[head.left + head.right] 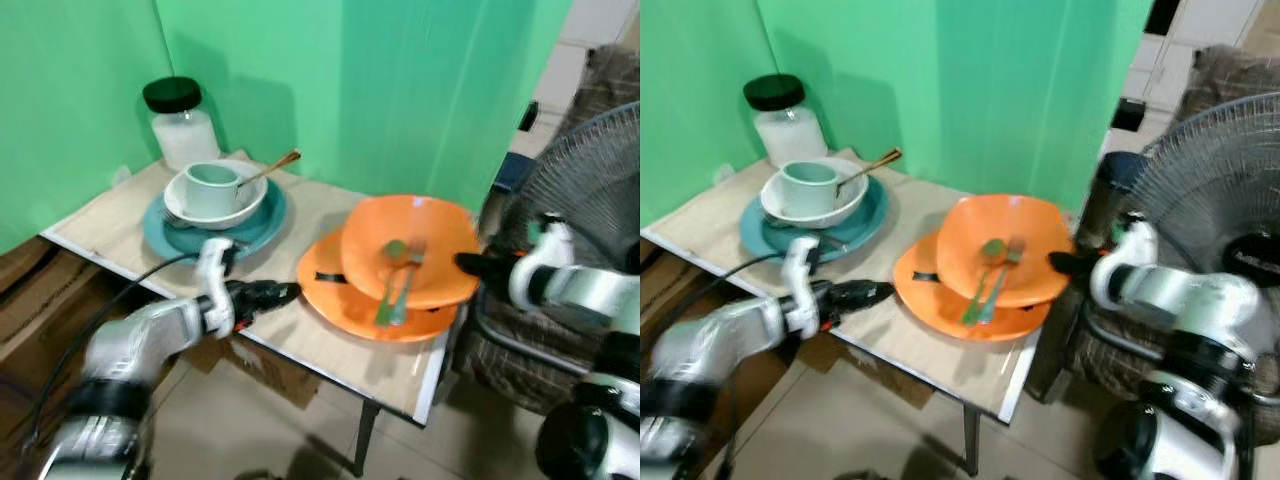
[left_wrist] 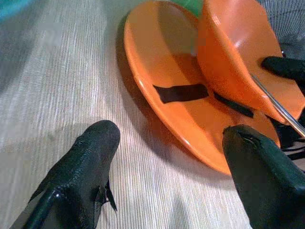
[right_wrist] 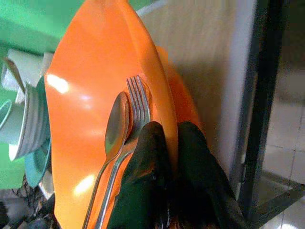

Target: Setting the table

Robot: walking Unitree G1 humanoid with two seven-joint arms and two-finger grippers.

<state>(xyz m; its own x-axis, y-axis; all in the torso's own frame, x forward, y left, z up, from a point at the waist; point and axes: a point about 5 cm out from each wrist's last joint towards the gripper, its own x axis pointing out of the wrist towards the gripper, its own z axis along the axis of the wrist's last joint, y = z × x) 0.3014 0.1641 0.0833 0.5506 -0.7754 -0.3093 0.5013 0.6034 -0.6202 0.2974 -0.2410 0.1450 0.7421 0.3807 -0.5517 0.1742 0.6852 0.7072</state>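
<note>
right gripper: closed over the rim of the bowl — one finger inside beside the cutlery, one outside, as the right wrist view shows; in the left eye view it sits at right of centre, coming in from the right edge of the frame.
bowl: orange, tilted, its gripped right rim raised and its left side resting on the plate; centre-right of the left eye view.
spoon and fork: side by side inside the bowl, handles running down towards the lower rim, heads towards the upper centre; the handles pass just beside the inner finger.
plate: orange, flat on the table, under and slightly lower left of the bowl; a dark strip lies on its face.
left gripper: fingers spread wide and empty, low over the table, tips aimed at the near left rim of the plate — near it, not touching.
key relation: the plate lies straight ahead of the left gripper, rim on; the bowl is already in the right one. My reading — the left arm is the nearer for the plate, the right for lifting the bowl clear.
risk: the cutlery may slide if the bowl tips further.
teal set: plate, white bowl, cup and a spoon, upper left of the frame, well apart from both grippers.
jar: black lid, behind the teal set at the back corner.
</note>
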